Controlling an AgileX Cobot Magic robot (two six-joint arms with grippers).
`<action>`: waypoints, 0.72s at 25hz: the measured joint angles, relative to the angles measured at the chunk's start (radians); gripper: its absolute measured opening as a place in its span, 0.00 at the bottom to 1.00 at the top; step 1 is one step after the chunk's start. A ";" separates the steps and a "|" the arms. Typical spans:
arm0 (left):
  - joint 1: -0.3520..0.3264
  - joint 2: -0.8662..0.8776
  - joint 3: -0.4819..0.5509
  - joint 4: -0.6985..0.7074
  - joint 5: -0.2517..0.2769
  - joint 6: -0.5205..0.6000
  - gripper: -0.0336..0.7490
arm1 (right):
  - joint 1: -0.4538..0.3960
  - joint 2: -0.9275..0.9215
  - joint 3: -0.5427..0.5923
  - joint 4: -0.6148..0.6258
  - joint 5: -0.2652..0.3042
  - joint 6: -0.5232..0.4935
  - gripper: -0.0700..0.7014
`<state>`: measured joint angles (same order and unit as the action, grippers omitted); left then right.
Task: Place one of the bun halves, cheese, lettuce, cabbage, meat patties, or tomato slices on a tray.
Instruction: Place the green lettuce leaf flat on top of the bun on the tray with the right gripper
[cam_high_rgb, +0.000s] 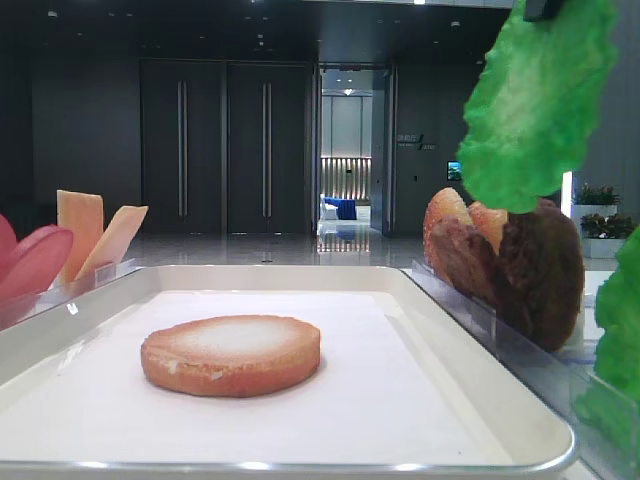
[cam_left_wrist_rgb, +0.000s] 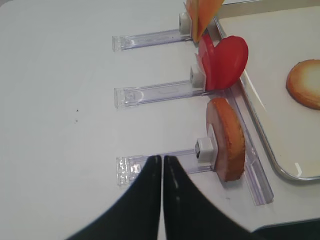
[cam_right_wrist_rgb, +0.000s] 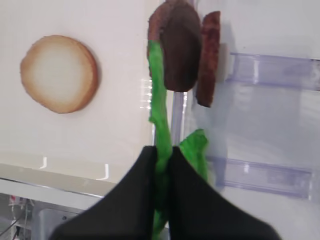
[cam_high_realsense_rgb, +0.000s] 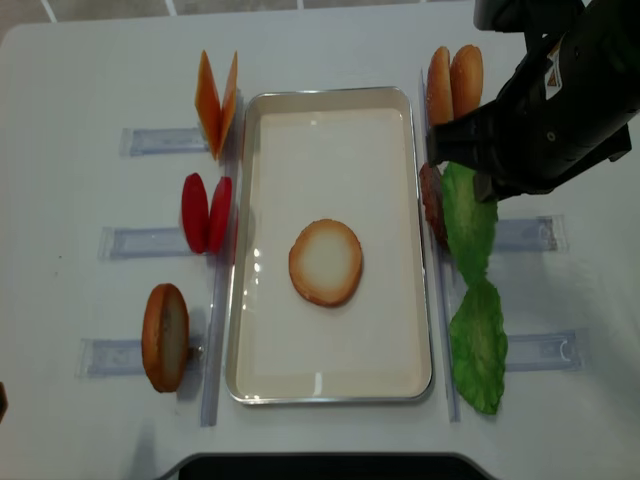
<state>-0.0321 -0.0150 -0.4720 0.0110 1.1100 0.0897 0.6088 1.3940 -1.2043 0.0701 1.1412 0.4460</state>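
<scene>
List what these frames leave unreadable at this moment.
- Right gripper: out of frame in the low exterior view; overhead, the arm covers it.
- Held lettuce: top cut off by the frame edge.
- Meat patties: overhead, mostly behind lettuce and arm.
- Left gripper: seen only by its wrist camera.

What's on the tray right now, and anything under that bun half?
Only one bun half lies on the tray, pale face up, on white paper. Whatever is directly beneath it is covered. The lettuce hangs from the right gripper, off the tray.
</scene>
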 joint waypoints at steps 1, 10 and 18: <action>0.000 0.000 0.000 0.000 0.000 0.000 0.04 | 0.000 0.010 -0.007 0.015 -0.007 -0.013 0.12; 0.000 0.000 0.000 0.000 0.000 0.000 0.04 | 0.003 0.120 -0.049 0.151 -0.056 -0.109 0.12; 0.000 0.000 0.000 0.000 0.000 0.000 0.04 | 0.026 0.184 -0.049 0.537 -0.240 -0.387 0.12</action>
<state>-0.0321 -0.0150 -0.4720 0.0110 1.1100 0.0897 0.6352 1.5776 -1.2536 0.6071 0.9010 0.0595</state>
